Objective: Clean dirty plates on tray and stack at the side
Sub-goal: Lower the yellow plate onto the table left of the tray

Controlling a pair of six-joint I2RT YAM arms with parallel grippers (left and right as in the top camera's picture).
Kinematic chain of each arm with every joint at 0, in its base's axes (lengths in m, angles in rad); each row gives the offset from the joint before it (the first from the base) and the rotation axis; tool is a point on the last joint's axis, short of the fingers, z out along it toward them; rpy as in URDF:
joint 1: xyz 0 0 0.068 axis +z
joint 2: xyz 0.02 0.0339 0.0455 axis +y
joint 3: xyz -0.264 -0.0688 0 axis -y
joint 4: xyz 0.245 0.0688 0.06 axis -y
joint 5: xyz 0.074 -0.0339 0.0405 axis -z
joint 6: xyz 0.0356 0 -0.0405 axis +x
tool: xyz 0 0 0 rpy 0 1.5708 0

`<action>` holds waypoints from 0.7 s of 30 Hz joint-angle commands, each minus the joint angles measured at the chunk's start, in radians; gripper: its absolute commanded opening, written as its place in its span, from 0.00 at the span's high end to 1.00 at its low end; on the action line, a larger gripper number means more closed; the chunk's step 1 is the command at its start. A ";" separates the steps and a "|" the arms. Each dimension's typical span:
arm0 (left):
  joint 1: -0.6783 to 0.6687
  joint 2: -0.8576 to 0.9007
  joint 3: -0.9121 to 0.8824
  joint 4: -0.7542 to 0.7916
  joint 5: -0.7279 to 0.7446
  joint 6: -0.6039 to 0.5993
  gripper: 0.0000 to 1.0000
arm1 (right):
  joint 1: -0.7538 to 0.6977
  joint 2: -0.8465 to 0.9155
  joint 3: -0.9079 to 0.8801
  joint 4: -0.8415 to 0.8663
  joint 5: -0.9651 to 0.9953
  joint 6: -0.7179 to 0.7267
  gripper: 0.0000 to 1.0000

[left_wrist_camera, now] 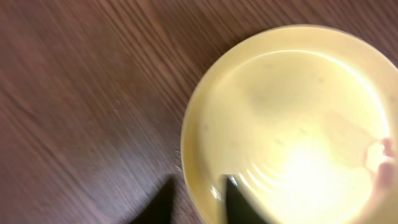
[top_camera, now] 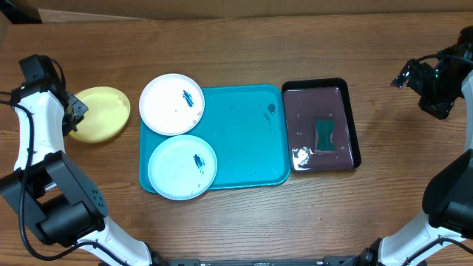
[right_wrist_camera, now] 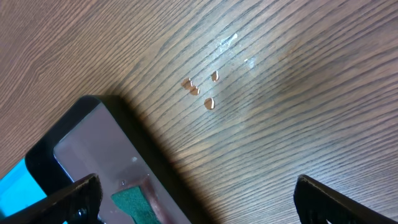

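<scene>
A dark brown wooden table (top_camera: 244, 44) with a strong lengthwise grain fills nearly the whole overhead view. Only a thin pale tan strip shows beyond its far edge along the top of the frame. The turquoise tray (top_camera: 244, 140) lies at centre. The white plate (top_camera: 172, 103) overhangs its upper left corner and the pale blue plate (top_camera: 182, 167) overhangs its lower left corner, and each carries a small dark blue smear. The two plates sit just beside each other. The yellow plate (top_camera: 100, 113) is raised off the bare wood left of the tray, apart from it, and shows no smear. Just right of the turquoise tray is a smaller black tray (top_camera: 314, 83) whose floor looks wet and glossy, with a green sponge (top_camera: 325, 134) lying in it. The left gripper (top_camera: 76, 109) is at the yellow plate's left rim. In the blurred left wrist view its fingers are parted, one over the wood and one over the plate's inside, straddling the rim without pinching it. The right gripper (top_camera: 410, 77) hangs at the upper right of the overhead frame, well apart from both trays, with its fingers spread wide and holding nothing. Below it, a few water droplets (right_wrist_camera: 209, 104) bead on the grain near the black tray's corner.
</scene>
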 commanded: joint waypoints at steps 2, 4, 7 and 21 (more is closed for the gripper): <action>0.000 -0.031 0.061 -0.069 0.248 0.114 0.31 | 0.000 -0.014 0.008 0.002 -0.005 0.001 0.00; -0.001 -0.032 0.119 -0.135 0.348 0.140 0.36 | 0.000 -0.014 0.008 0.002 -0.005 0.002 0.00; -0.016 -0.037 0.201 -0.221 0.460 0.201 0.44 | 0.000 -0.014 0.008 0.002 -0.005 0.001 0.00; -0.186 -0.034 0.096 -0.201 0.377 0.281 0.51 | 0.000 -0.014 0.008 0.002 -0.005 0.002 0.00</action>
